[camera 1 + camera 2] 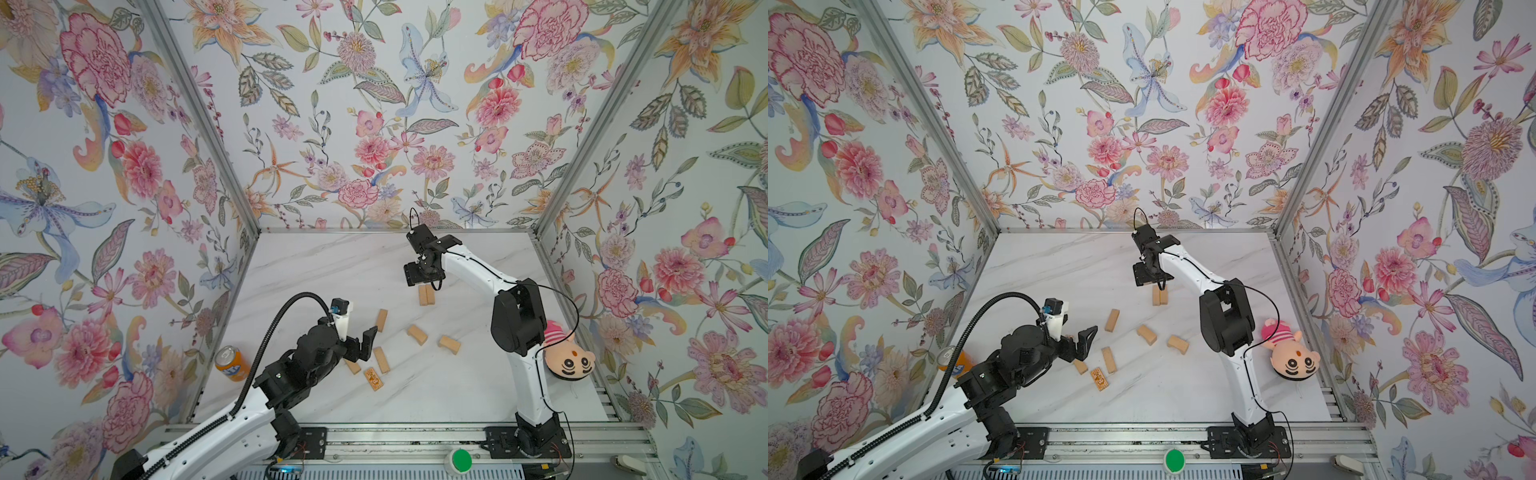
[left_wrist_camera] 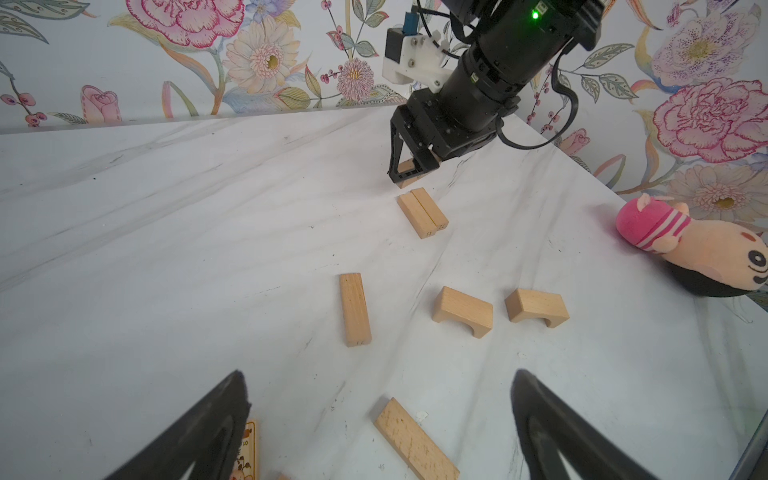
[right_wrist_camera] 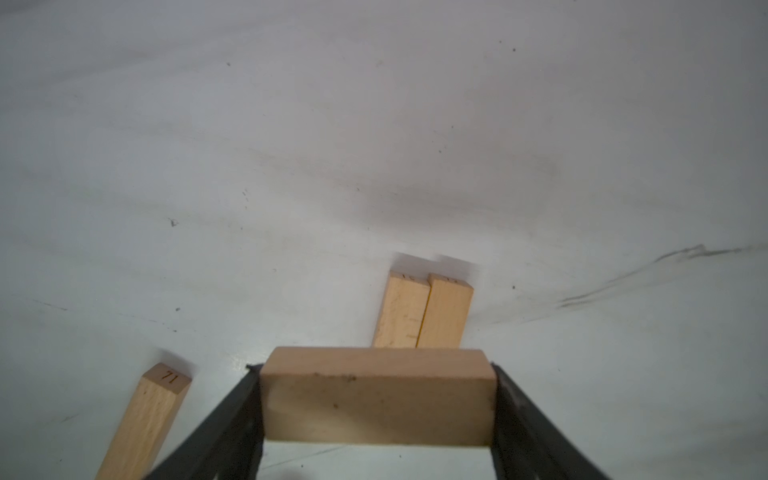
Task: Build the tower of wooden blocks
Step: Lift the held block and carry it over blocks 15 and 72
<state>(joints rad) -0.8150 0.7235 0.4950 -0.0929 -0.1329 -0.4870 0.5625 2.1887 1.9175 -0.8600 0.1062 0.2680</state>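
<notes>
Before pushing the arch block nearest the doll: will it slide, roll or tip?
Likely slides: the arch block sits low on two flat feet, so rolling or tipping seems unlikely. Wooden, probably stiff and light. On the smooth table it may skid.

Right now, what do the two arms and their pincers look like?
Both arms are white tubular links with bulky black joints. The left arm carries a thick black ribbed hose and a white camera mount with a blue part. The right arm has a thin black cable. The left pincer and right pincer are black, with tapering triangular fingers.
</notes>
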